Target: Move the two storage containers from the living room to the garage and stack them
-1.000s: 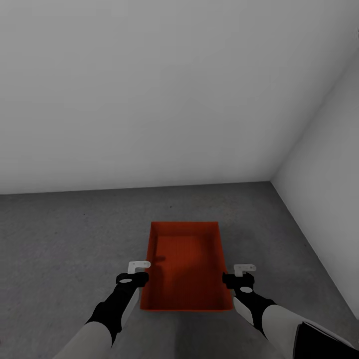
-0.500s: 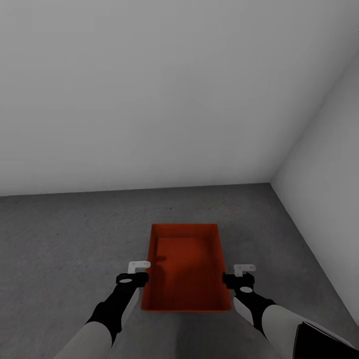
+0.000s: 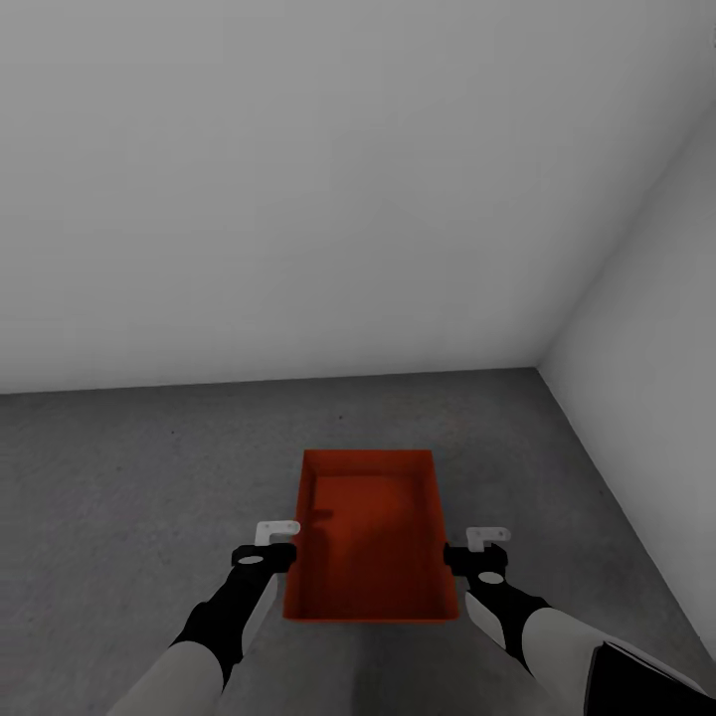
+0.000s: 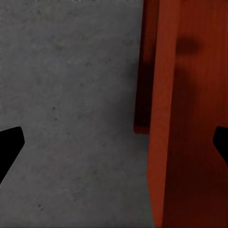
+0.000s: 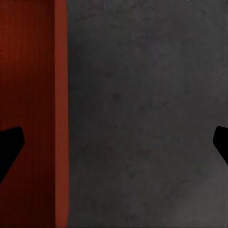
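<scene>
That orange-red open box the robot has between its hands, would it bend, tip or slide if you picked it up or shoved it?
The orange-red rectangular open-top bin probably stays stiff: its walls look straight and even. Low and wide, it seems unlikely to tip. On the rough dark grey concrete floor it would likely slide rather than roll when pushed.

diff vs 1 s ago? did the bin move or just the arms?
The orange-red rectangular open-top bin stayed put: its far edge sits lower in the head view and it looks slightly smaller, because the camera rose away from it. The left gripper and right gripper kept their places in the view, jaws wide open astride its side walls. White walls unchanged, camera higher.
</scene>
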Motion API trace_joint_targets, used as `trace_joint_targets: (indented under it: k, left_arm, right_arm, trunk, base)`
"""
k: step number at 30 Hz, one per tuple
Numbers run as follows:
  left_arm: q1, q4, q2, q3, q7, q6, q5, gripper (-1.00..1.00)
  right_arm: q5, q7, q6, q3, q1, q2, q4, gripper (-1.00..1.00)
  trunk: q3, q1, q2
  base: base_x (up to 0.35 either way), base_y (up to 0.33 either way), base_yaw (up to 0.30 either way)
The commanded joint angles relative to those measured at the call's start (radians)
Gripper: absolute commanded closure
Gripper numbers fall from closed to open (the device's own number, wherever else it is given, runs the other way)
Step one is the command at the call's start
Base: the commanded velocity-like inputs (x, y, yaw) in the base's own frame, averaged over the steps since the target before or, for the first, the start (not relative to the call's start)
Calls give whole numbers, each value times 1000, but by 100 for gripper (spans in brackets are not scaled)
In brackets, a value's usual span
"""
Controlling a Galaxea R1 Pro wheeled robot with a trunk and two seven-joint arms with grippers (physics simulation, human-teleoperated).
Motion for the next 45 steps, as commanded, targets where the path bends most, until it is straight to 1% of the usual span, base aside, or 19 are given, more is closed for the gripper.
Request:
trace_joint_targets:
  k: [1,45]
  left_arm:
    - [0,-2,-1,2,1,6,-5,-100]
    - [0,-1,-1,2,1,6,-5,-100]
  right_arm:
    - [-10,-4,-3,8,0,0,-1,-100]
    - [-10,-4,-5,11,-1,1,-1,-100]
  trunk:
    - [3,-4,7]
    - [140,-173,315]
  base:
    - [0,0,0]
    - [0,0,0]
